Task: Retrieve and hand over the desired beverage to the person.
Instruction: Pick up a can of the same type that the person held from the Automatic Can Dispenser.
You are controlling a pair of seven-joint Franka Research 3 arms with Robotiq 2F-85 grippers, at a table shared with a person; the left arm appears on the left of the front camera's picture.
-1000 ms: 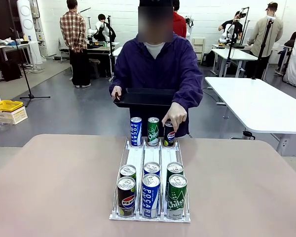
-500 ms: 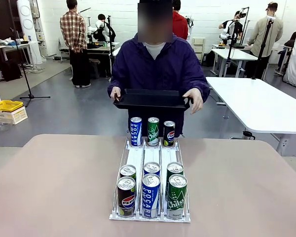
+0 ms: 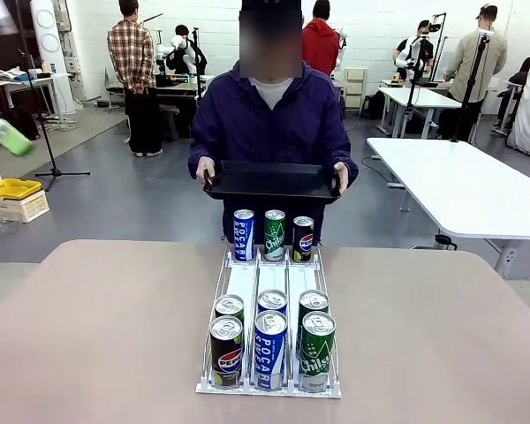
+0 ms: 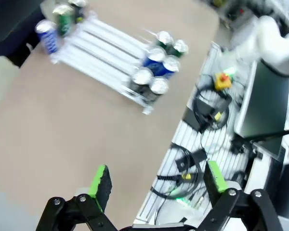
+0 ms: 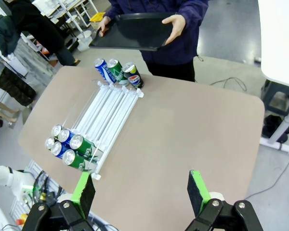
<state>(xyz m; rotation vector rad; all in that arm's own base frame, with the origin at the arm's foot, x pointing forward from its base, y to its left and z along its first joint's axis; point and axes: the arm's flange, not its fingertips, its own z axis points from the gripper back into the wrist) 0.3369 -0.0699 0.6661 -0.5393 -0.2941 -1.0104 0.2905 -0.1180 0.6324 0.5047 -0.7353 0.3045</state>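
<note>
A white rack [image 3: 244, 284] on the tan table holds drink cans. Its far end carries a blue Pocari can [image 3: 243, 235], a green Chilsung can [image 3: 274, 235] and a black Pepsi can [image 3: 303, 238]. At its near end stand a Pepsi [image 3: 226, 350], a Pocari [image 3: 269, 350] and a Chilsung [image 3: 316, 352], with three more cans behind them. The person [image 3: 272, 119] stands at the far edge, both hands on a black tray [image 3: 269, 181]. My left gripper [image 4: 158, 179] hangs open high above the table's side. My right gripper [image 5: 140, 192] is open too, high above the table, empty.
A blurred green pad [image 3: 7, 137] shows at the front view's left edge. A white table [image 3: 464, 185] stands at the back right. Cables and a grey mount [image 4: 202, 125] lie beyond the table's near edge. Other people stand far off in the room.
The person's hand left the far Pepsi can and went back to the tray, which both hands now hold. A blurred green pad has come into the front view's left edge.
</note>
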